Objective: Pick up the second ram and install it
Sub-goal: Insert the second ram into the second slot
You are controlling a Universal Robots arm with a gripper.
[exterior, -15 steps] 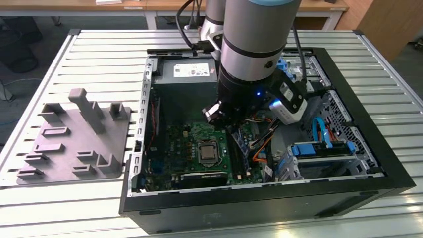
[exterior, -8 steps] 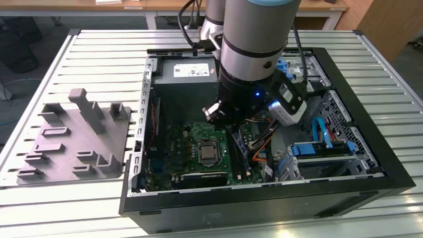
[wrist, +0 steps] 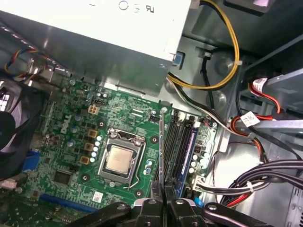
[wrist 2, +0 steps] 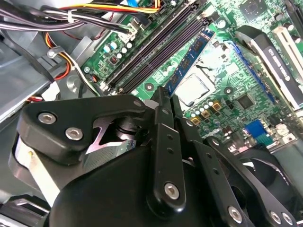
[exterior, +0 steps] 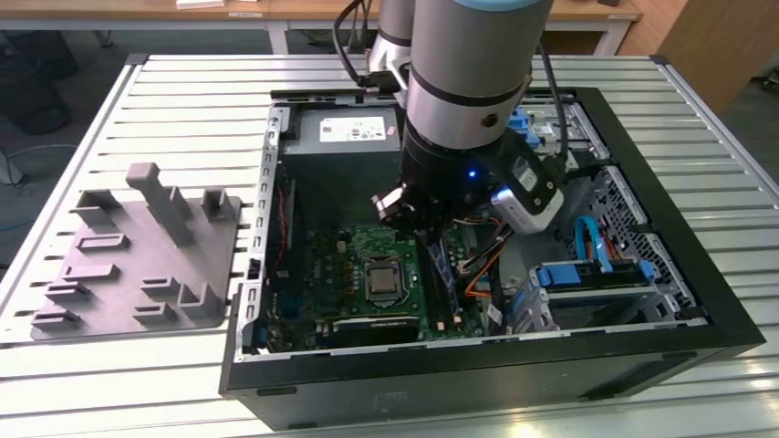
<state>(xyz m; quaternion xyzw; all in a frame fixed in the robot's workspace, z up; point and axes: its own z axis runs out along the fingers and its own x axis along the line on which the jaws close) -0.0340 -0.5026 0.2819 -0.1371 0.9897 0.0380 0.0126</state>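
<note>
First wrist view: fingers [wrist: 158, 204] clamped tight on the second ram [wrist: 162, 146], edge-on over the motherboard [wrist: 71, 123].

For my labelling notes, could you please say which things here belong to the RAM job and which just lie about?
Job: hand, shut on the second ram; memory slots; motherboard.
Lying about: grey slotted tray; power supply; cable bundle; processor.
</note>
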